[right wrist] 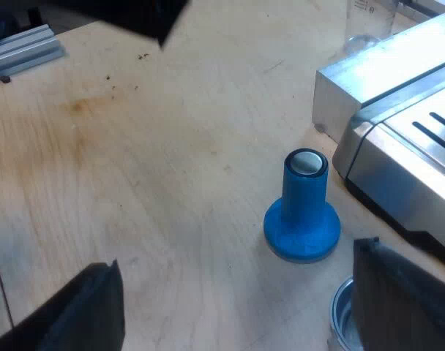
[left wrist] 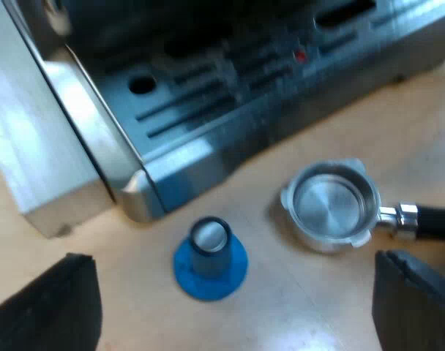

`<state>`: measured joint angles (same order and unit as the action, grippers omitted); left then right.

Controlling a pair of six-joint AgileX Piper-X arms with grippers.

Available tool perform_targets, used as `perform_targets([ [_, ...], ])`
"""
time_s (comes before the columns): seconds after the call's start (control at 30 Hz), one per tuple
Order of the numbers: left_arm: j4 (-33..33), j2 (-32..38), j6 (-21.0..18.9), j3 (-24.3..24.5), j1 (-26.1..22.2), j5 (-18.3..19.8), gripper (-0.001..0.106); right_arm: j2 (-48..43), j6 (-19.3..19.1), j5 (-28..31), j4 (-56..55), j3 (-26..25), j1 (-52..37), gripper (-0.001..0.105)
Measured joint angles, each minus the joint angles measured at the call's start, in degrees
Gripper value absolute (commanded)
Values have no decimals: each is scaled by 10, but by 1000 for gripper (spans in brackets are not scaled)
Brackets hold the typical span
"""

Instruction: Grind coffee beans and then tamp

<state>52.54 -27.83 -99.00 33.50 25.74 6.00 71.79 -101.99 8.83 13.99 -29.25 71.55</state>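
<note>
Found holder (left wrist: 332, 207) loose by espresso machine (left wrist: 208, 95) front, basket empty, prob. awaiting lock-in for grind. Saw blue tamper (right wrist: 303, 212) upright nr machine corner, parked for later. Logged L gripper (left wrist: 233, 307), R gripper (right wrist: 237, 300) spread wide, nothing held.

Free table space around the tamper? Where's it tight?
Widest bare table: from the tamper away from the machine, out to the metal rail. Narrower gap between tamper and holder. Tight: the strip along the machine's front, where both sit close; a glass stands by the machine.
</note>
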Motion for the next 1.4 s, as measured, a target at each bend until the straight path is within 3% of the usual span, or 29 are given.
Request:
perform_targets([
  [0.23, -2, -73, 0, 0, 36, -4, 77, 0, 0, 0, 0, 0, 0, 66],
  [0.53, -36, -170, 1, 16, 36, -28, 77, 0, 0, 0, 0, 0, 0, 66],
  [1.1, -80, -338, 3, 28, 36, -32, 77, 0, 0, 0, 0, 0, 0, 66],
  [1.4, -104, -387, 2, 28, 36, -33, 77, 0, 0, 4, 0, 0, 0, 66],
])
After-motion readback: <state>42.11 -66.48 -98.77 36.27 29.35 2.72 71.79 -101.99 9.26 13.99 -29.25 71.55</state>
